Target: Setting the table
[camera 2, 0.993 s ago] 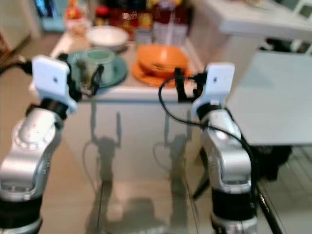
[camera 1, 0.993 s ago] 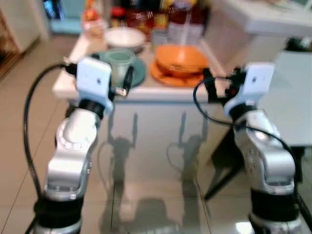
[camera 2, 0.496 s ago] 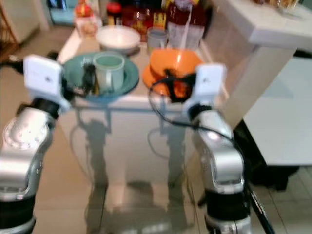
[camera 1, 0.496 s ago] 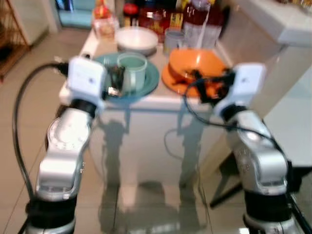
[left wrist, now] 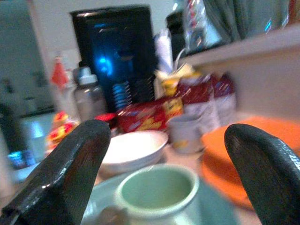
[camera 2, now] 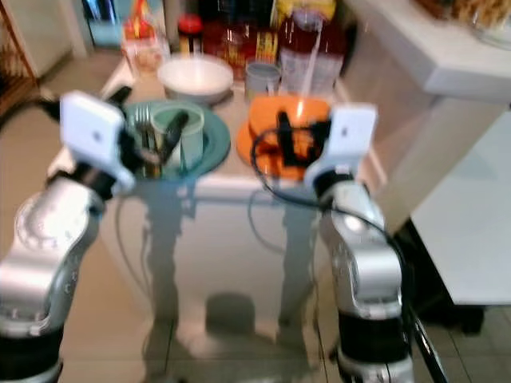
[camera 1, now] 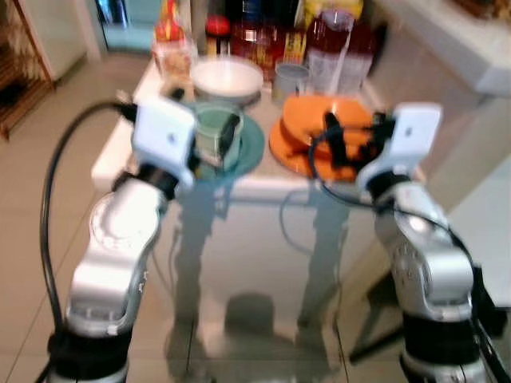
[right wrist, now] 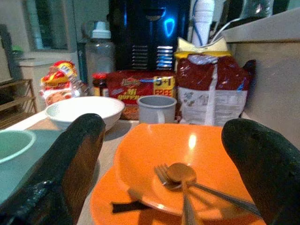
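Currently: tabletop [camera 1: 120, 148] | green cup [left wrist: 157, 190] on teal plate [camera 1: 254, 142]; left gripper [left wrist: 159, 164] fingers spread wide before it | orange bowl [right wrist: 187, 164] holding fork [right wrist: 164, 176], spoon [right wrist: 180, 172]; right gripper [right wrist: 161, 164] fingers spread | advice: centre cup between fingers before closing.

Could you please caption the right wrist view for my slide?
Open right gripper facing an orange bowl holding a fork and spoon.

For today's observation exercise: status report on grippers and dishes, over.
Left gripper open, over green mug on teal plate. Right gripper open, over orange bowl holding fork and spoon. Nothing blocking.
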Controlling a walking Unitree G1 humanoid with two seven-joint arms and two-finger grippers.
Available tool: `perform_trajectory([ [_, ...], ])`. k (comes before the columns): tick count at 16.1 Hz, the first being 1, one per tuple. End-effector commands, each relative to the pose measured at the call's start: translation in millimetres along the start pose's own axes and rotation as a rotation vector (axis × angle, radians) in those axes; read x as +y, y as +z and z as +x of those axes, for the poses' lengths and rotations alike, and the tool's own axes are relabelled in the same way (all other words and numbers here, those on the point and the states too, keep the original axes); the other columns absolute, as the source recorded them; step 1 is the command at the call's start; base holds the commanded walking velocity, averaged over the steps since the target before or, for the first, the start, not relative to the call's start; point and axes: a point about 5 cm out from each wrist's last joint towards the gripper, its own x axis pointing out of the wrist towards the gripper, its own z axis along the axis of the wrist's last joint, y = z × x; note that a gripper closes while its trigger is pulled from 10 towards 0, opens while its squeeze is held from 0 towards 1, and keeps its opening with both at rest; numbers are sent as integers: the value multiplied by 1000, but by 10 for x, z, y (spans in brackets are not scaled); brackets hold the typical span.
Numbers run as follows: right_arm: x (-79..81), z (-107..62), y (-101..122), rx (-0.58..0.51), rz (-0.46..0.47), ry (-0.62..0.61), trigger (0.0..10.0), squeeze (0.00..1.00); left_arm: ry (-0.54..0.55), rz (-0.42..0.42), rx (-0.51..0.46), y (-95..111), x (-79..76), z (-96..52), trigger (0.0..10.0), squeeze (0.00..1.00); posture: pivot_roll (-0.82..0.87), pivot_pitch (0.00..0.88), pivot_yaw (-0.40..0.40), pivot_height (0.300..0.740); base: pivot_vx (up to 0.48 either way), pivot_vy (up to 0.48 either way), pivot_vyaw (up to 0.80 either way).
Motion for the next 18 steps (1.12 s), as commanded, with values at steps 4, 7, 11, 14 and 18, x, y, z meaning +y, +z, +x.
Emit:
perform_trajectory([
  [4,-253,-125,152,-83,32,-60,10000,1000,-153,-52,-60,112,-210,-11,10000,0,148,54,-80,740,0,0,0],
  [7,-429,-191,192,-98,18,-104,10000,1000,-193,-97,-77,134,-231,-27,10000,0,136,58,-72,740,0,0,0],
  [11,-610,-226,162,-25,-38,-99,10000,1000,-242,-104,-72,133,-275,-44,10000,0,135,58,-65,740,0,0,0],
  [14,-841,-275,143,34,-7,-81,10000,1000,-282,-114,-66,134,-313,-56,10000,0,136,57,-66,740,0,0,0],
  [18,-1153,-361,116,88,34,-105,10000,1000,-333,-125,-57,119,-381,-79,10000,0,125,48,-57,740,0,0,0],
])
